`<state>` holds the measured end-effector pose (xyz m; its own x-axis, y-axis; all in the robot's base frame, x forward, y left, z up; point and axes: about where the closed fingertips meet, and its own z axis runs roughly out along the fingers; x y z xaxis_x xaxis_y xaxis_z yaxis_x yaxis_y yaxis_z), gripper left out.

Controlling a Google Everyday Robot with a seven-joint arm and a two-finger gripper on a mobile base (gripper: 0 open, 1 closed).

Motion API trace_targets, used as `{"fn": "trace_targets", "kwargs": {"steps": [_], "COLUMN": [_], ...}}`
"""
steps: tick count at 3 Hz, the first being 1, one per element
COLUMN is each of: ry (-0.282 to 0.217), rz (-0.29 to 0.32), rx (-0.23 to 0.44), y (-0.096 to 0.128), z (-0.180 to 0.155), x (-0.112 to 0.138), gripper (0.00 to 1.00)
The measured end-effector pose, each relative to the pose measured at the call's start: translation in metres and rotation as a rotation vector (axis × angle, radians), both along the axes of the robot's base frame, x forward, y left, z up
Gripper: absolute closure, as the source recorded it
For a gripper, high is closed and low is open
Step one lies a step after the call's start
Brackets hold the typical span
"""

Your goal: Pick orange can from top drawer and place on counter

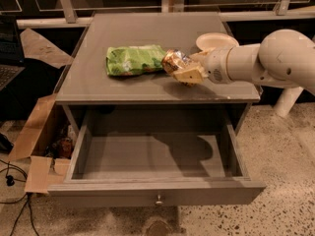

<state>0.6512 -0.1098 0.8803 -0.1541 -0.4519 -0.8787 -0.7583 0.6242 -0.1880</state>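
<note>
The orange can [173,61] is orange-brown with shiny patches and lies tilted over the right part of the counter [128,87], just right of a green snack bag. My gripper [188,71] reaches in from the right on a white arm and is opening around the can, low over the counter surface. Whether the can touches the counter I cannot tell. The top drawer [152,156] is pulled fully open below, with nothing visible inside and a small round knob [158,199] on its front.
A green crinkly snack bag [134,59] lies on the counter left of the can. A pale round plate [216,41] sits behind my wrist. Cardboard pieces [37,146] and cables lie on the floor at left. A railing runs behind the cabinet.
</note>
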Motion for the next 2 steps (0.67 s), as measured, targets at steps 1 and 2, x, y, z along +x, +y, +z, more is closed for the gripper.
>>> {"fn": "trace_targets", "kwargs": {"steps": [1,2], "ry": [0.000,0.000], "rz": [0.000,0.000], "rx": [0.000,0.000], "y": [0.0000,0.0001], "z": [0.0000,0.0000], "x": [0.0000,0.0000], "gripper": [0.13,0.00]}}
